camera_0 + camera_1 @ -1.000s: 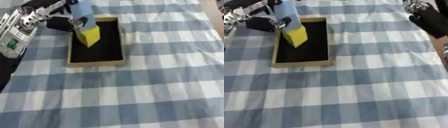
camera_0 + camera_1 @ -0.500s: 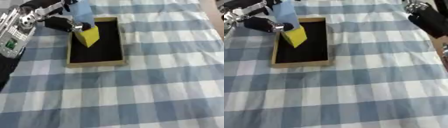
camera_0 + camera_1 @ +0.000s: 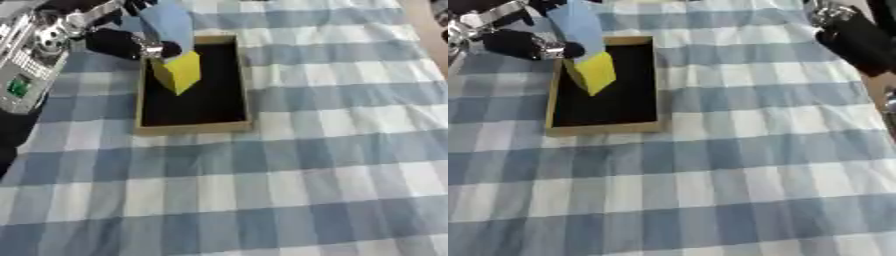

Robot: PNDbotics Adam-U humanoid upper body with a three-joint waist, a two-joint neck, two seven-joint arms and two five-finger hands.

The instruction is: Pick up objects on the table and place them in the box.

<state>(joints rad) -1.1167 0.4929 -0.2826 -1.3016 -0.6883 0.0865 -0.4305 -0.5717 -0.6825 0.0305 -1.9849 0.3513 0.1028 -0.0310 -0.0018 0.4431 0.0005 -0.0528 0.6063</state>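
Box [image 3: 192, 125]: shallow rectangular tray, tan rim, black floor, lying on the blue-and-white checked tablecloth [image 3: 306, 165] toward the far left of the table. Long axis runs away from the robot.

Contents: one yellow block [image 3: 178, 73], one edge toward the camera, over the far-left part of the black floor, close to the left wall. Whether it touches the floor cannot be told. Rest of the floor shows bare black.

Left hand [image 3: 131, 44]: reaches in from the upper left, sits over the box's far-left corner. Dark fingers grip a pale blue piece just above the yellow block (pinch-type hold, as far as the blur allows). The pale blue piece [image 3: 168, 24] stands up just above the yellow block, next to the fingers; its nature cannot be made out, but it is a separate object, not part of the hand.

Right hand [image 3: 852, 40]: dark shape at the upper right edge in the right eye view, well apart from the box. Finger posture cannot be told.
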